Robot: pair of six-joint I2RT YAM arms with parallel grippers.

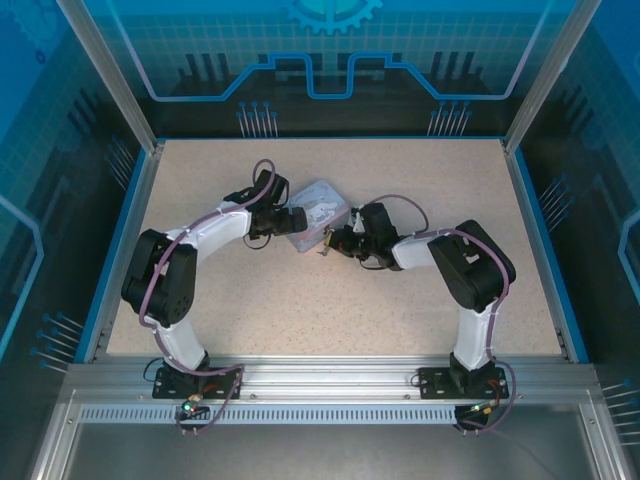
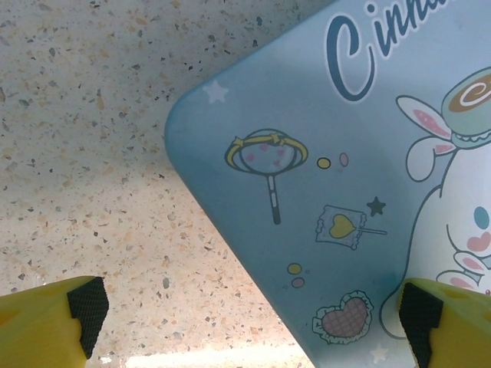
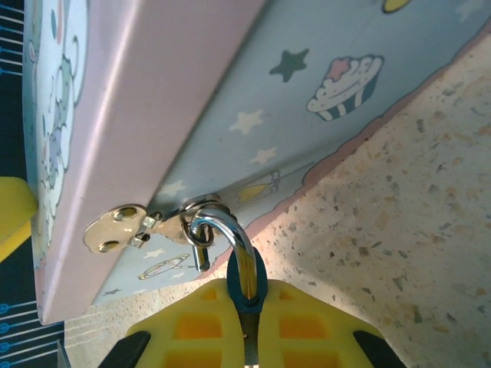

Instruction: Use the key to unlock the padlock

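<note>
The right pincer [image 3: 247,310] is clamped on the padlock [image 3: 247,280], which hangs in the tin's [image 3: 153,100] hasp [image 3: 115,230]. The shackle's [image 3: 229,228] short end looks free, so it is likely unlocked. The left pincer [image 2: 249,314] gapes, idle.

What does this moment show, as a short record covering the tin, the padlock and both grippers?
tin: pale blue cartoon-printed tin, mid-table between the two arms
padlock: padlock hangs from the tin's hasp, its shackle through the ring
left gripper: left gripper open wide at a corner of the tin lid, gripping nothing
right gripper: right gripper shut on the padlock body
lock state: cannot tell whether the shackle is released
</note>
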